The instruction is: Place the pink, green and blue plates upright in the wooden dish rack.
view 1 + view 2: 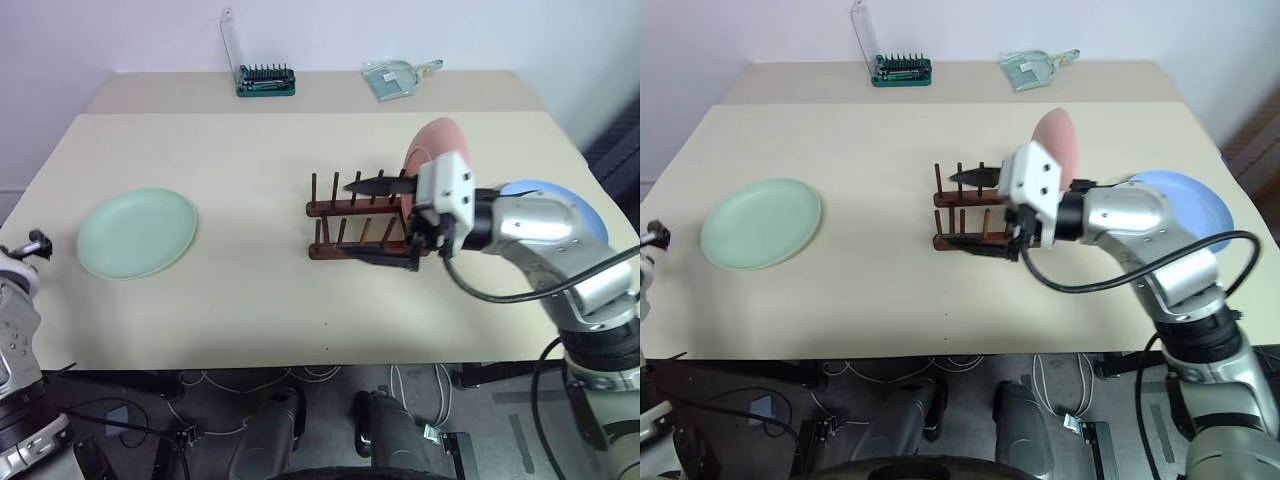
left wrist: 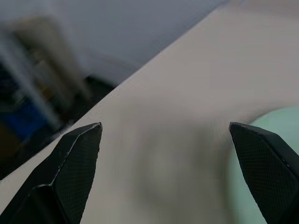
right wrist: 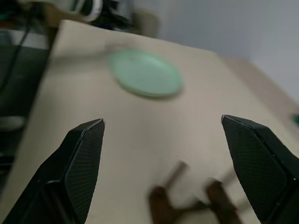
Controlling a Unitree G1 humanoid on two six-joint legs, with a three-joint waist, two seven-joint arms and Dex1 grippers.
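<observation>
The table (image 1: 250,300) has lots of bare top between the green plate (image 1: 137,233) and the wooden dish rack (image 1: 345,232), so a hand could pass there; the front part near the edge is bare too; the right gripper (image 1: 378,222) hangs over the rack with its fingers spread wide, blocking the way from above; the pink plate (image 1: 436,150) stands in the rack's right end; the blue plate (image 1: 575,205) lies behind the right arm; a bit case (image 1: 265,80) and a packet (image 1: 395,77) sit far back.
</observation>
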